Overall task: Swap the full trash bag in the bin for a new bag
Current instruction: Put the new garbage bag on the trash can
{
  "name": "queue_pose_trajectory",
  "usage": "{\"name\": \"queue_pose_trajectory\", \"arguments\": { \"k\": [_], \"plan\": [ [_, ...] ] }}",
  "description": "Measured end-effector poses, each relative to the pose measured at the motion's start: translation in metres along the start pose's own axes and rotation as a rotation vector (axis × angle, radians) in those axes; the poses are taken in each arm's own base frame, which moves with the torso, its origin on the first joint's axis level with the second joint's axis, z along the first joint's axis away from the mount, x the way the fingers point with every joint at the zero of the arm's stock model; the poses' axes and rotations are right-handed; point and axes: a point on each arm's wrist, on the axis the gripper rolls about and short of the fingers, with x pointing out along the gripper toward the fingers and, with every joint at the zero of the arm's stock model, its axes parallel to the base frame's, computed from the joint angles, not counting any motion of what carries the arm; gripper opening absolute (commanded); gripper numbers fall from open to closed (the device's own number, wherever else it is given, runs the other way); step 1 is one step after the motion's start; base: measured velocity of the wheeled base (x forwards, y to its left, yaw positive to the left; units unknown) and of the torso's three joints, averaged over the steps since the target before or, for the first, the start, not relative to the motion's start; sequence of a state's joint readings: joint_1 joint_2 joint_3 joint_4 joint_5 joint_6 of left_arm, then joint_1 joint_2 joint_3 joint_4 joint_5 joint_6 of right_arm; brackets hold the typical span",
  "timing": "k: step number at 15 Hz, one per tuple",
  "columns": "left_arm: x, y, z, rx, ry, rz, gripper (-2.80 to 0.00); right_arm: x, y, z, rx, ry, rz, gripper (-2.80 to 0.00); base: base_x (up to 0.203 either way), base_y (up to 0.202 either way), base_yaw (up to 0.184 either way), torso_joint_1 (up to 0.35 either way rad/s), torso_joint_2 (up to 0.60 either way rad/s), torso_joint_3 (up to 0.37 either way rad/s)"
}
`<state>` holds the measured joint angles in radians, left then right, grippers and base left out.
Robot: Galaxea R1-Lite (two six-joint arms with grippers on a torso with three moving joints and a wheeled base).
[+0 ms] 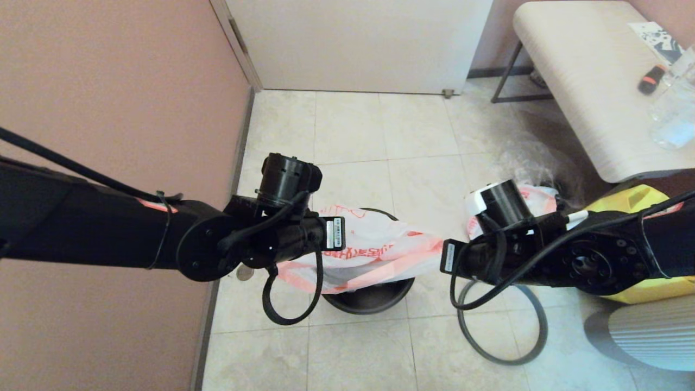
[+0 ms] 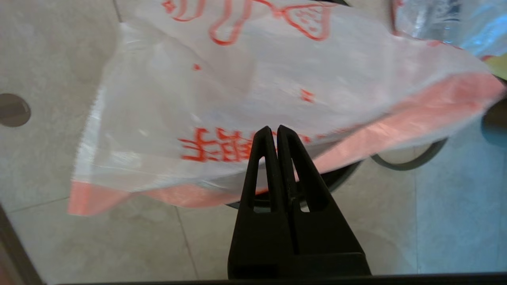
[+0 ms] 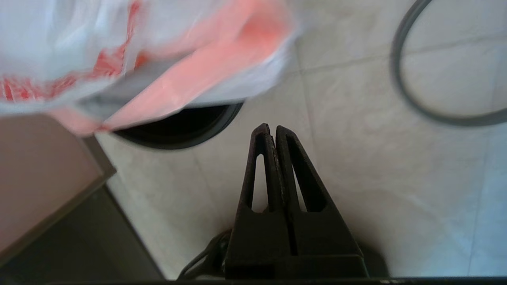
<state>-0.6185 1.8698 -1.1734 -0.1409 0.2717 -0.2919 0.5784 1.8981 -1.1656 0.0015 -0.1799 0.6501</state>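
The new bag (image 1: 369, 252), flat translucent white with red characters and a pink edge, is lying spread across the mouth of the bin (image 1: 374, 297), a small round black bucket sitting on the tiled floor (image 1: 358, 353) near the pink wall (image 1: 108, 98). The left gripper (image 2: 273, 132) is hovering at the bag's printed side, its jaws pressed together; whether any film is pinched between the tips cannot be told. The right gripper (image 3: 271, 130) is hanging over bare tile just beside the bin, jaws clenched on nothing, with the bag's pink edge apart from its tips. The grey hoop rim (image 1: 502, 326) is lying flat on the floor to the right of the bin, separate from it. The full trash bag (image 1: 535, 198), lumpy and red-printed, is sitting on the floor behind the right wrist, next to a yellow tote (image 1: 640, 198). A cream bench (image 1: 586, 81) is standing at far right, bearing a small black-and-orange object (image 1: 651, 79) and clear plastic (image 1: 676, 108).
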Motion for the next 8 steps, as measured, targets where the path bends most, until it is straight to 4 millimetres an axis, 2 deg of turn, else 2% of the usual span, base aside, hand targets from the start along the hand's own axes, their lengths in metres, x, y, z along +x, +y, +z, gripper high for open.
{"name": "queue_pose_trajectory", "arguments": {
  "k": [4, 8],
  "plan": [
    [0.0, 0.001, 0.011, -0.01, -0.031, 0.004, -2.8, 0.01, 0.017, 0.0, 0.054, -0.007, -0.062, -2.8, 0.0, 0.0, 0.0, 0.0, 0.0, 0.0],
    [-0.01, 0.0, 0.019, -0.014, -0.01, 0.018, -2.8, 0.009, 0.034, -0.016, 0.024, 0.081, -0.101, -2.8, 0.0, 0.0, 0.0, 0.0, 0.0, 0.0]
  ]
}}
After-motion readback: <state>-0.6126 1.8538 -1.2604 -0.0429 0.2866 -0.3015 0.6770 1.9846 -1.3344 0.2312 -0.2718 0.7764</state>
